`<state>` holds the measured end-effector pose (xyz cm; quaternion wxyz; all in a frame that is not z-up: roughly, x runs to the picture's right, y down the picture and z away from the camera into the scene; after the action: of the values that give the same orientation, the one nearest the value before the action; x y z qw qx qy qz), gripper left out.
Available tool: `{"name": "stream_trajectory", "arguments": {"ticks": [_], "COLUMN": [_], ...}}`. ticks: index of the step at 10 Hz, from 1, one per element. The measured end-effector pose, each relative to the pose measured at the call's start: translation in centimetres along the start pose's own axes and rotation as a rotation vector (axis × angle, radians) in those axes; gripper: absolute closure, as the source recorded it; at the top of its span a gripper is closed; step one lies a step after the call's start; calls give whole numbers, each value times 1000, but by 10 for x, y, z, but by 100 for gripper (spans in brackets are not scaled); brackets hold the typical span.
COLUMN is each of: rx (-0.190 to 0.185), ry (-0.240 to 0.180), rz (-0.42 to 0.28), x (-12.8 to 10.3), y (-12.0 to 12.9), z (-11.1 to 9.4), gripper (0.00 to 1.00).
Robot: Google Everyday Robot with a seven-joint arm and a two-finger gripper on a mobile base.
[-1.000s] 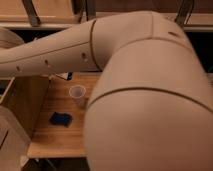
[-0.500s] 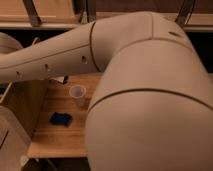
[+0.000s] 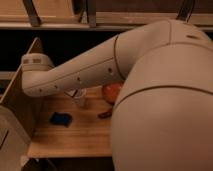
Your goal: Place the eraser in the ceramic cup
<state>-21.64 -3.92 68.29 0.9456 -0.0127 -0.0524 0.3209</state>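
Observation:
The white ceramic cup (image 3: 80, 99) stands on the wooden table (image 3: 75, 137), near its back, and its top is hidden by my arm. My large beige arm (image 3: 100, 70) crosses the view from the right to an elbow at the left (image 3: 34, 75). My gripper is mostly hidden by my arm, with a small part showing by the cup's top. The eraser is not visible; it is hidden or out of view.
A flat dark blue pad (image 3: 61, 119) lies on the table's left part. An orange bowl (image 3: 112, 92) shows just right of the cup, partly behind my arm. A small dark reddish thing (image 3: 105, 114) lies in front of the bowl. A wooden side panel (image 3: 20, 95) borders the table's left.
My arm has swung so its elbow now sits lower at the left and covers the cup's top. The orange bowl and the small dark thing have come into view.

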Motion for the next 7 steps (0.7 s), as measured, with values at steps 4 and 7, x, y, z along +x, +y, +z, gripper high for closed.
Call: {"name": "stream_trajectory", "arguments": {"ticks": [4, 7], "rx": [-9, -96], "ry": [-137, -286], "rz": [-36, -53], "x": [-5, -26], "y": [-23, -12], "z": [35, 58], "gripper": [87, 87]}}
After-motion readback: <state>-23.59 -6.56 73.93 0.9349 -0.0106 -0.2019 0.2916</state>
